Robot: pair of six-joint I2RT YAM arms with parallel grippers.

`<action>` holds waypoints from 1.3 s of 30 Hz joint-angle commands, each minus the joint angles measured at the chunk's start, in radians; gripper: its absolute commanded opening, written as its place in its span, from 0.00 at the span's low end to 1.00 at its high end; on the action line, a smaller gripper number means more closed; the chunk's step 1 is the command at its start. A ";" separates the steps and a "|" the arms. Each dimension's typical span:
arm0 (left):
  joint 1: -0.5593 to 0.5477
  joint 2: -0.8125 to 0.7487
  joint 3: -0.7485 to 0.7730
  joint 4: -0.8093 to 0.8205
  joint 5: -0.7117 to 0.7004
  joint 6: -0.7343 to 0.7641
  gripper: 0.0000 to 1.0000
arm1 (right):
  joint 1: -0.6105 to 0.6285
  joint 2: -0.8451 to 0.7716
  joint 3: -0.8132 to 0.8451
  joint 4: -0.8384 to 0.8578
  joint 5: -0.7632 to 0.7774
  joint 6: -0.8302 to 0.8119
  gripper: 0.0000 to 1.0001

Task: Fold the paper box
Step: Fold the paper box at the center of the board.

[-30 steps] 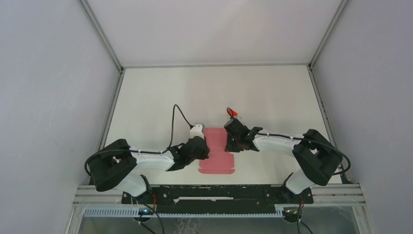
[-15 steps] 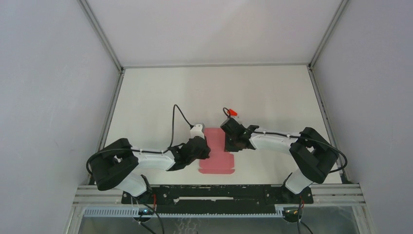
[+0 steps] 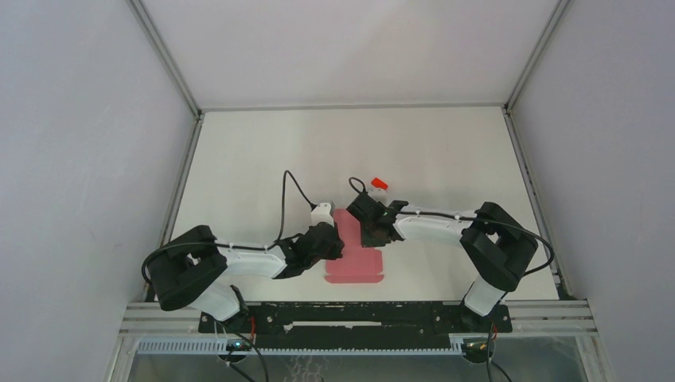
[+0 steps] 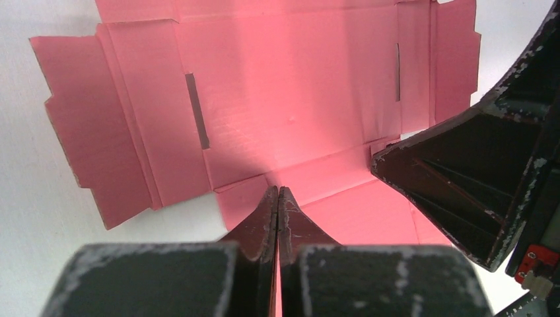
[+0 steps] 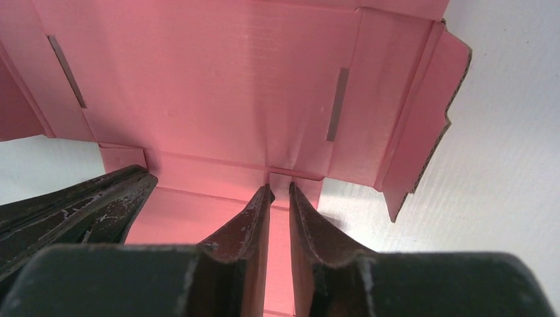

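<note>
The paper box (image 3: 355, 267) is a pink cardboard blank lying unfolded on the white table, its slotted panels filling the left wrist view (image 4: 284, 86) and the right wrist view (image 5: 211, 79). My left gripper (image 3: 341, 246) is shut, and its tips (image 4: 277, 193) rest on a crease at the blank's left edge. My right gripper (image 3: 368, 231) hangs over the blank's far right part. Its jaws stand a narrow gap apart (image 5: 279, 188), with pink panel showing through the gap and nothing clamped. One side flap (image 5: 422, 119) stands partly raised.
White table (image 3: 263, 159) with grey walls on three sides and metal rails along its edges. A small red piece (image 3: 379, 183) sits on the table beyond the right wrist and its black cable. The other gripper's dark fingers intrude in each wrist view (image 4: 475, 172) (image 5: 72, 205).
The right arm has tilted left over the blank, and its jaws have parted slightly. The left arm and the blank have stayed put.
</note>
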 commanded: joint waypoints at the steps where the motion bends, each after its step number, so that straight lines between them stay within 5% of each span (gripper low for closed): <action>1: -0.008 0.034 0.017 -0.088 0.017 0.000 0.00 | 0.022 0.113 -0.036 -0.062 0.028 -0.017 0.24; 39: -0.018 -0.029 -0.035 -0.169 0.044 -0.057 0.00 | 0.175 0.183 -0.034 -0.065 -0.021 0.048 0.25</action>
